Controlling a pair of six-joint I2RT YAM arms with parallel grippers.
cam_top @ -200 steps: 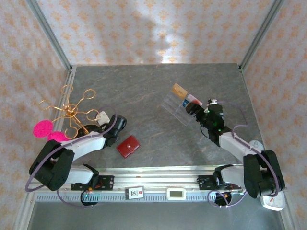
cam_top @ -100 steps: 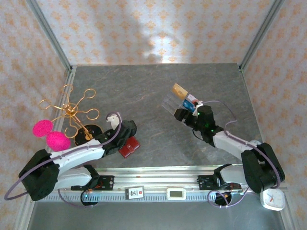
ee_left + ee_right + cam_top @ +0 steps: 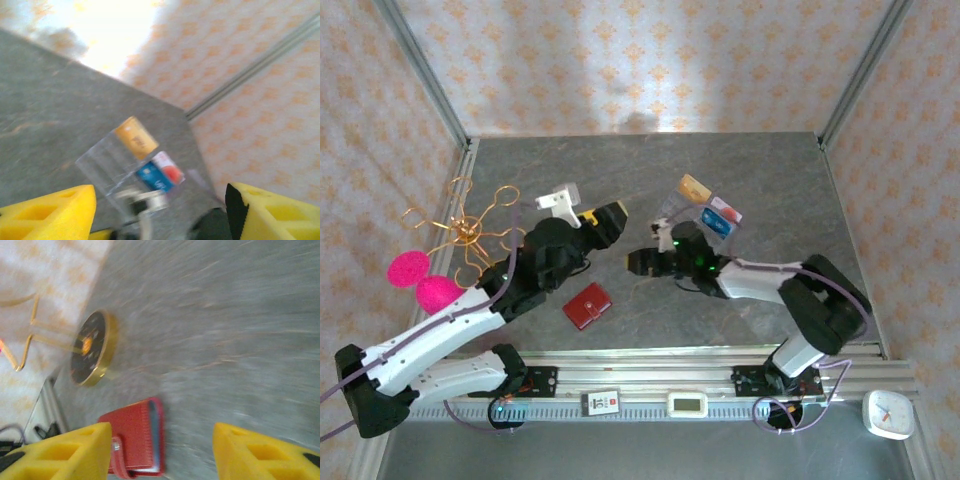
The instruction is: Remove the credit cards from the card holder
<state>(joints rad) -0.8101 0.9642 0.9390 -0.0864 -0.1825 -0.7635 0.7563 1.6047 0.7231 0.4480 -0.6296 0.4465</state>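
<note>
1. Now the small dark red leather-look folding card holder (image 3: 588, 305) lies shut and flat on the grey marbled bench (image 3: 560, 165). It sits toward the near edge, between the two arms.
2. The left gripper (image 3: 607, 220) hangs above the bench, beyond the card holder and well apart from it, pointing toward the far right.
3. In the left wrist view its yellow fingers (image 3: 50, 212) stand wide apart, with nothing between them.
4. The right gripper (image 3: 642, 262) reaches across to the left and sits near the card holder's far right side, but apart from it.
5. In the right wrist view its yellow fingers (image 3: 265, 450) are spread, and nothing is gripped.
6. That same view shows the card holder on the bench below the fingers, nearer the one on the left of the picture. Its snap tab faces the camera, and pale page edges show along one side.
7. A clear acrylic tiered stand (image 3: 685, 225) stands just behind the right gripper. A gold card, a blue card and a white-and-red card (image 3: 721, 213) are propped in it.
8. On the left stands a gold wire looped stand (image 3: 470, 232) on a round black gold-rimmed base (image 3: 92, 347), with two pink pom-poms (image 3: 408, 267) beside it.
9. A small white clock (image 3: 886, 415) lies past the near rail on the right.
</note>
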